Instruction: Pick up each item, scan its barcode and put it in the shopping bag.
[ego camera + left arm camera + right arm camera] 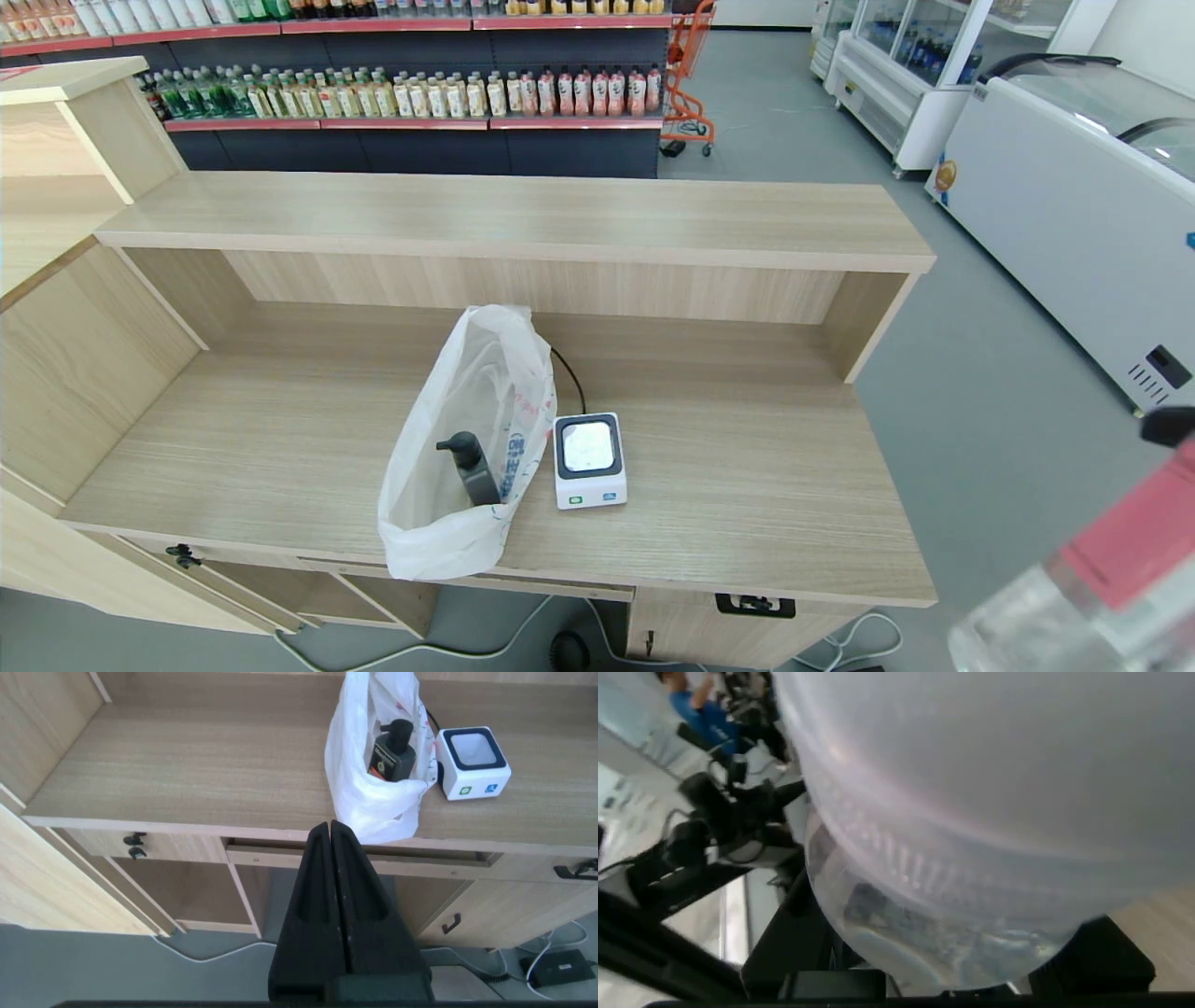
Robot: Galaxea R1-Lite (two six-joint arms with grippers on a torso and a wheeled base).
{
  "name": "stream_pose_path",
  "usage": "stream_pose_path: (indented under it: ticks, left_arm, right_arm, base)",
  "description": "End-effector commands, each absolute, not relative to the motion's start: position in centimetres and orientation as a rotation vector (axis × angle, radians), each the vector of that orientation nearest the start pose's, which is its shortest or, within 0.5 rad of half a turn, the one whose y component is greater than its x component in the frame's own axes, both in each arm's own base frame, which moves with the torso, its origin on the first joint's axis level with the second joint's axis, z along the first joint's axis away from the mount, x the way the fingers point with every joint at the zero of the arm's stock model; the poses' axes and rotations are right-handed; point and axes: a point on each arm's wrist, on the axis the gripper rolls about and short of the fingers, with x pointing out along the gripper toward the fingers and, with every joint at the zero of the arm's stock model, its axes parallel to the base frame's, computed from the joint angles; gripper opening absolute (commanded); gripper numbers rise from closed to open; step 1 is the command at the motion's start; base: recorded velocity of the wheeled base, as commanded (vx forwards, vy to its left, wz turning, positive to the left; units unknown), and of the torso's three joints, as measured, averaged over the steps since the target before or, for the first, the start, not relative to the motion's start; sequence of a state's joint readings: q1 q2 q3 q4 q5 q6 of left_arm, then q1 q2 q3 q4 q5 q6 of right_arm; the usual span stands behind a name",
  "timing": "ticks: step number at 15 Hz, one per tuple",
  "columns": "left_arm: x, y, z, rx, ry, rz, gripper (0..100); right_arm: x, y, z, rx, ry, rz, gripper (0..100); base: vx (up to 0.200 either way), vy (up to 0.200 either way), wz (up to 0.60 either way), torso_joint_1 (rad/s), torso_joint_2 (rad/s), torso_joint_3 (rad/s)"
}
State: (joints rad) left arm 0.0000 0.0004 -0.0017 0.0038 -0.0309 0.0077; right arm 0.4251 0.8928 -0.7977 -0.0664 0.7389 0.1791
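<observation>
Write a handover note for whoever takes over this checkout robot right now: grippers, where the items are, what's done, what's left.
Left gripper: shut, empty, out in front of the counter, higher than its top.
Right gripper: shut on a clear bottle with a pink label, held up off the counter's right end, well away from the scanner.
Shopping bag: open on the counter, with a dark pump bottle inside. The scanner sits just to the right of the bag, window up.
Done: pump bottle bagged.
Left: pass the clear bottle over the scanner, then put it in the bag.
</observation>
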Motion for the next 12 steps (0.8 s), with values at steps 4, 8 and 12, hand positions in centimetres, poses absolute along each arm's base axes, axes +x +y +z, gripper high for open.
stream_pose_path:
  ticks: [4, 8, 12]
  left_arm:
    - [-2.3, -0.1, 7.5, 0.008, 0.004, -0.031, 0]
    - [-2.3, -0.1, 7.5, 0.008, 0.004, -0.031, 0]
    - [-2.3, -0.1, 7.6, 0.008, 0.003, -0.031, 0]
  right_arm:
    - [13.9, 5.8, 25.5, -0.061, 0.282, 0.361, 0]
    - [14.9, 5.3, 23.8, -0.329, 0.254, 0.306, 0]
    - [16.5, 4.0, 23.1, -0.67, 0.16, 0.251, 0]
  base:
    - [0.0, 0.0, 0.0, 0.0, 0.0, 0.0]
    - [0.0, 0.0, 0.0, 0.0, 0.0, 0.0]
    - [0.0, 0.0, 0.0, 0.0, 0.0, 0.0]
